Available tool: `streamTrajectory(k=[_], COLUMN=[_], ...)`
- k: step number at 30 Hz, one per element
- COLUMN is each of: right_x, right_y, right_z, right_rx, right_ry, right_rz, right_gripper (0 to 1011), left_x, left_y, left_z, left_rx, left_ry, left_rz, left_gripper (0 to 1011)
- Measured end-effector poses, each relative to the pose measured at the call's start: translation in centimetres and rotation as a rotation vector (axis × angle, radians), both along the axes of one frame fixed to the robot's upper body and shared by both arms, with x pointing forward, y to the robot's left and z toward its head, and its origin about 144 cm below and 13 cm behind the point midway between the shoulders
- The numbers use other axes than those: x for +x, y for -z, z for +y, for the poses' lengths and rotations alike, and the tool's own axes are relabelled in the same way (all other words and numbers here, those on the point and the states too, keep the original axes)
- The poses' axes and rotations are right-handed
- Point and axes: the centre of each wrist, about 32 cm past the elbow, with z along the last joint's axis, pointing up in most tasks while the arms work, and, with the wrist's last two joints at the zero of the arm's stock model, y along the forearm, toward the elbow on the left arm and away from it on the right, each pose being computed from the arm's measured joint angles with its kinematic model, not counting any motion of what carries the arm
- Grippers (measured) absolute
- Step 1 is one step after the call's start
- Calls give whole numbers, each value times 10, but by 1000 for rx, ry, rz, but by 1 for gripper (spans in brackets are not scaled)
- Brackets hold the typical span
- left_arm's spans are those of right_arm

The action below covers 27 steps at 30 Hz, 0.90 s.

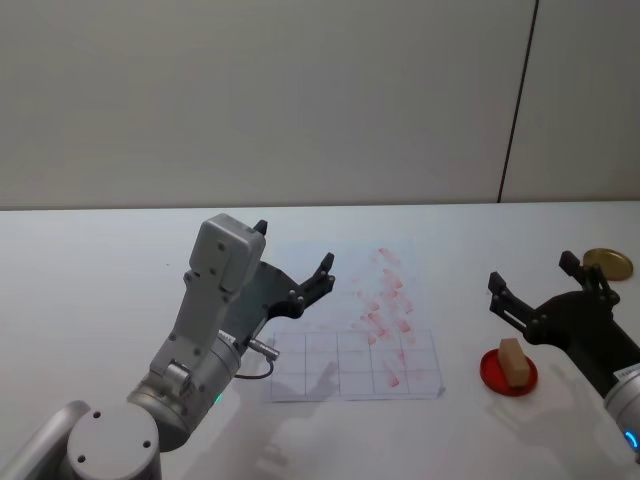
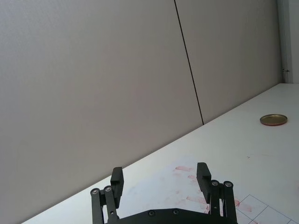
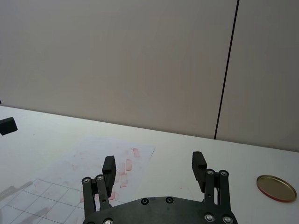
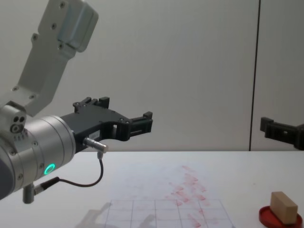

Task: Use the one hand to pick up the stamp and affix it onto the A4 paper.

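The stamp [image 1: 513, 361], a small tan wooden block, stands on a round red ink pad [image 1: 495, 377] at the table's right; the chest view shows the stamp [image 4: 284, 207] low at the right. My right gripper [image 1: 532, 272], on the wrist with the blue-lit ring, hovers open just above and behind the stamp, holding nothing; its open jaws show in the right wrist view [image 3: 154, 166]. The A4 paper [image 1: 340, 375], white with a grey grid and red smudges, lies at centre. My left gripper [image 1: 295, 247] hangs open over the paper's left part.
A round gold lid [image 1: 608, 264] lies at the far right near the wall. The left arm's grey wrist [image 4: 33, 152], with its green ring and cable, looms large at the left of the chest view. Bare white table surrounds the paper.
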Motion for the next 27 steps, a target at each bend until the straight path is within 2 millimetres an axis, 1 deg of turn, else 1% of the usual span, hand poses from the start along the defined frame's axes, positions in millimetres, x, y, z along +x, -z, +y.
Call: streamTrajectory(k=[27], right_x=[0], right_y=[0], right_z=[1], right_rx=[0], right_ry=[0], right_rz=[1], right_gripper=[1001], left_x=[0], left_y=[0], left_z=[0], left_rx=[0], left_ry=[0], left_rz=[0], left_gripper=[993])
